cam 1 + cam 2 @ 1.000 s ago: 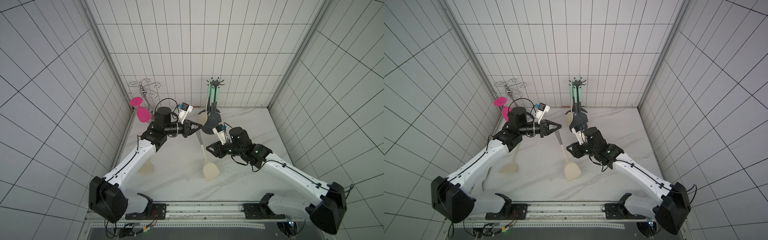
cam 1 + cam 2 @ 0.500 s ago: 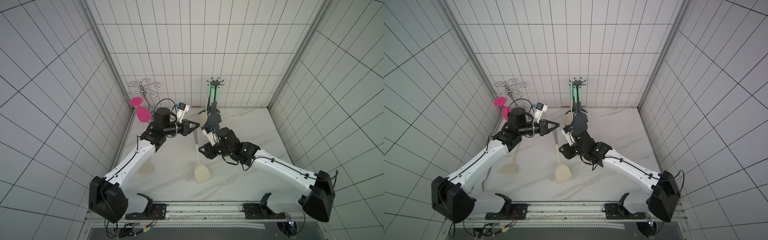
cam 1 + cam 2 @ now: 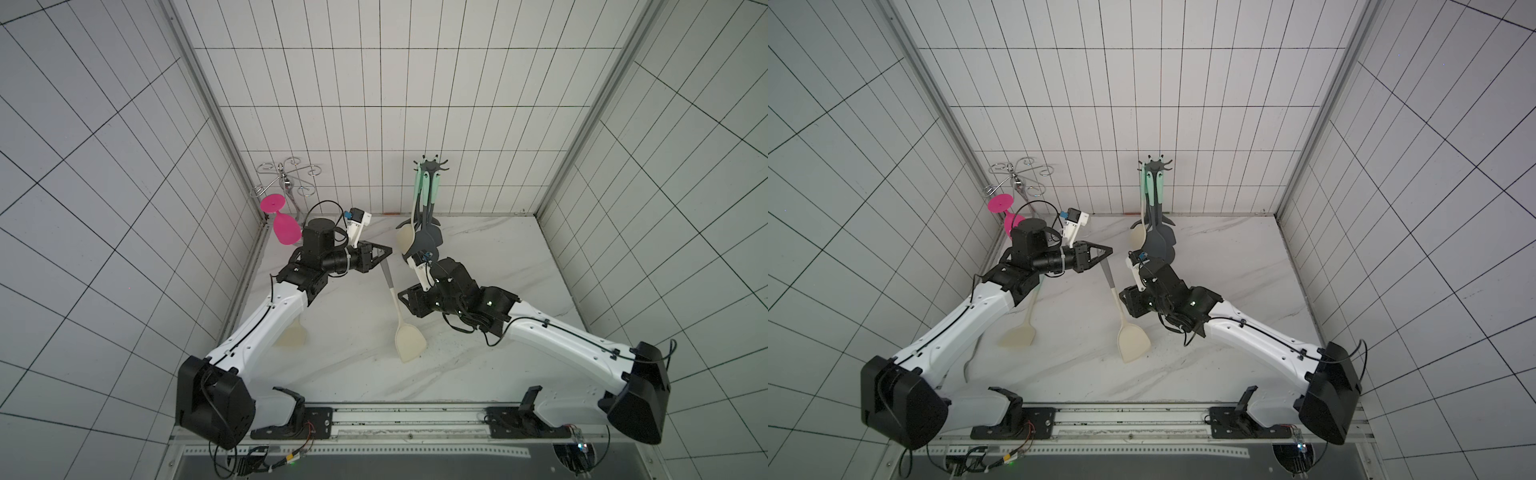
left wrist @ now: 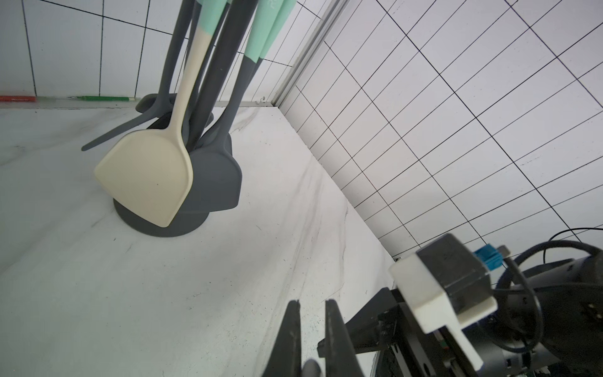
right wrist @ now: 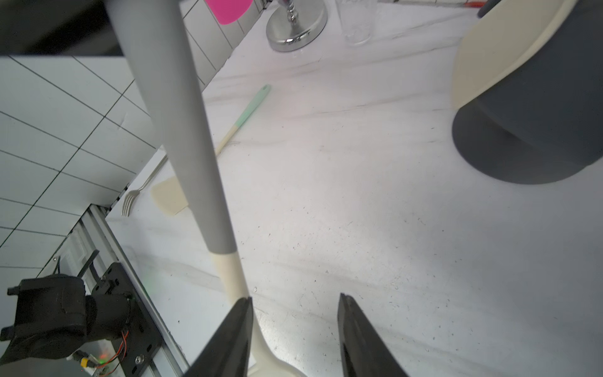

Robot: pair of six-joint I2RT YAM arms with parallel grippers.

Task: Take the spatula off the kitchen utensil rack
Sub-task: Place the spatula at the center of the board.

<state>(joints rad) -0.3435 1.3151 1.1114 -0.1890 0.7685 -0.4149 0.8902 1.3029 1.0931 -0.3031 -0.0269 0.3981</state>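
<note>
Centre frame, the left gripper pinches the grey handle end of the cream spatula, already clear of the kitchen utensil rack at upper centre. The right gripper, half open and empty, crowds its neck; a nudge could twist it loose.

I see the spatula off the rack: grey handle, cream neck, flat cream blade. It hangs blade-down, slightly tilted, around mid-table, with the handle top pinched in the closed left gripper. The blade points toward the near side, low over the table; I can't tell if it touches. The kitchen utensil rack stands upright at the far middle by the back wall. It's dark grey, with a hook crown on top and a round flat base on the table. Other utensils hang on it. Spatula and rack are apart.
</note>
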